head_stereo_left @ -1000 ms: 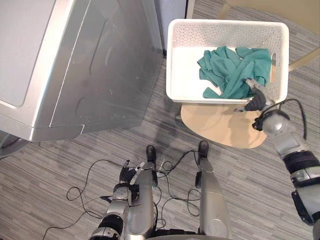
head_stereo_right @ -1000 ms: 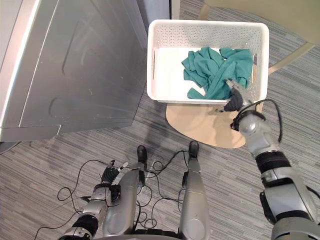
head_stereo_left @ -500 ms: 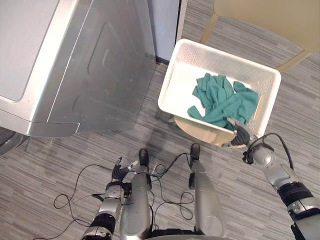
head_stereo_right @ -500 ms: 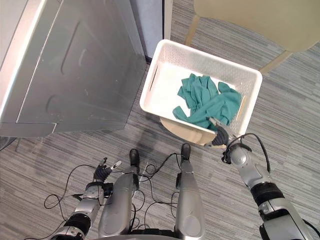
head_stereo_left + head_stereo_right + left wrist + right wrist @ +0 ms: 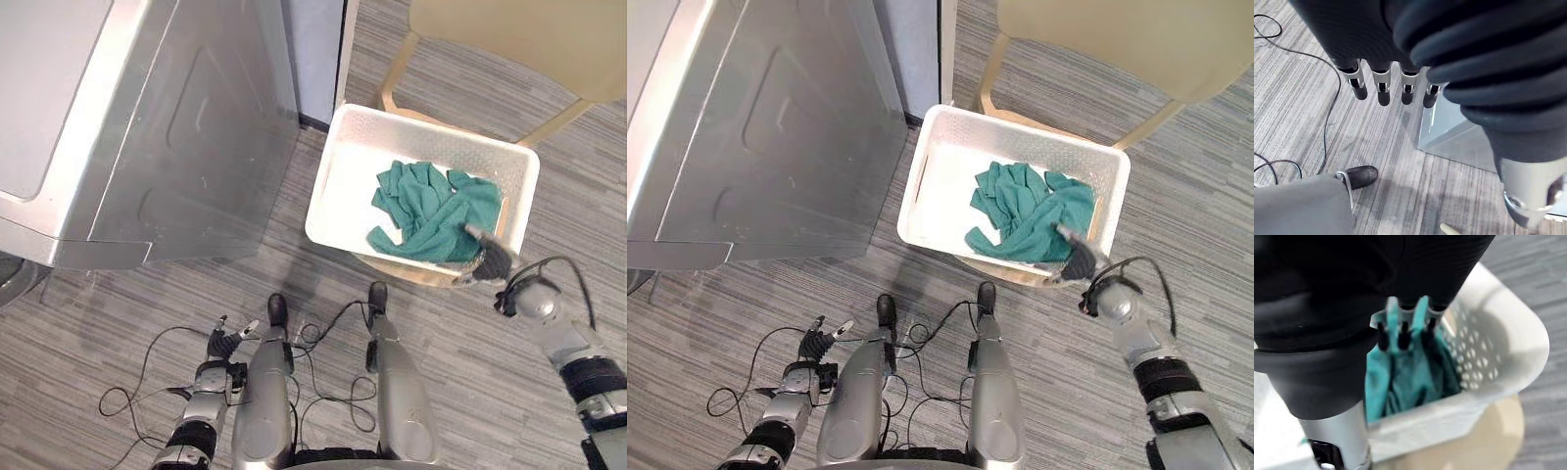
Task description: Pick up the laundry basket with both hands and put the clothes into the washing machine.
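The fingers [image 5: 1403,335] of the right hand [image 5: 490,262] lie straight and close together over the near right corner of the laundry basket [image 5: 431,137], tips toward the green clothes [image 5: 426,211] heaped on its right side. The basket has turned and come nearer; that hand keeps its corner. The left hand [image 5: 223,343] still hangs low, fingers straight, empty. The basket sits on the stool [image 5: 1493,440] by the washing machine [image 5: 147,127]: no two-handed lift yet.

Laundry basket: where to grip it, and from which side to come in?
Best bet: grip the laundry basket by its short end walls, one hand per end, coming from outside left and right: it is long across, and the right end wall shows a handle slot. The right hand is by that end's near corner.
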